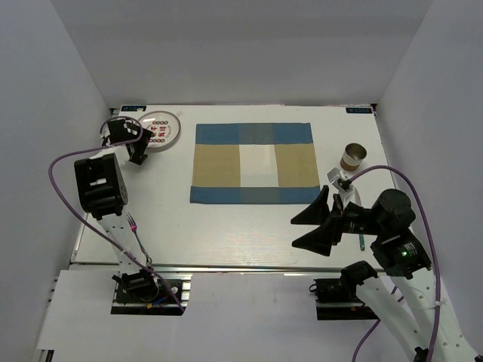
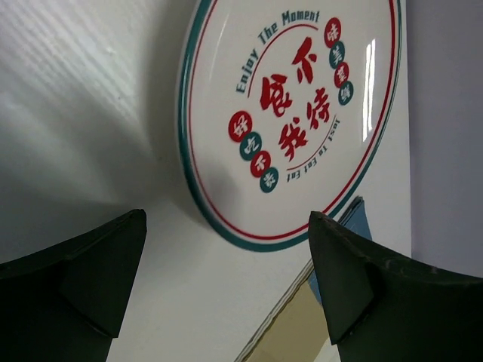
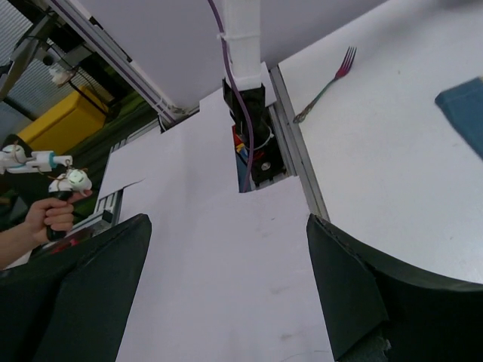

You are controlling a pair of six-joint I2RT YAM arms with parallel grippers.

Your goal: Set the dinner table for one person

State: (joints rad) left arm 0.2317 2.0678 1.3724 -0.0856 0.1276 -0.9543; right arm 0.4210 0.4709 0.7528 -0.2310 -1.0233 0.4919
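Left jaws spread at the rim of the round white plate with red-and-green lettering (image 2: 302, 98), upper left on the big white flat desk (image 1: 226, 234) filling mid-frame. Right jaws spread too, empty, lower right. Plate pickup, I reckon. Next I pinch that rim and carry it to the blue-and-tan checked placemat (image 1: 253, 164).

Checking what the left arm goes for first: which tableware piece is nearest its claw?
The plate, round with red lettering, far left; the left claw hangs open right beside it, while the fork and cup lie well away.
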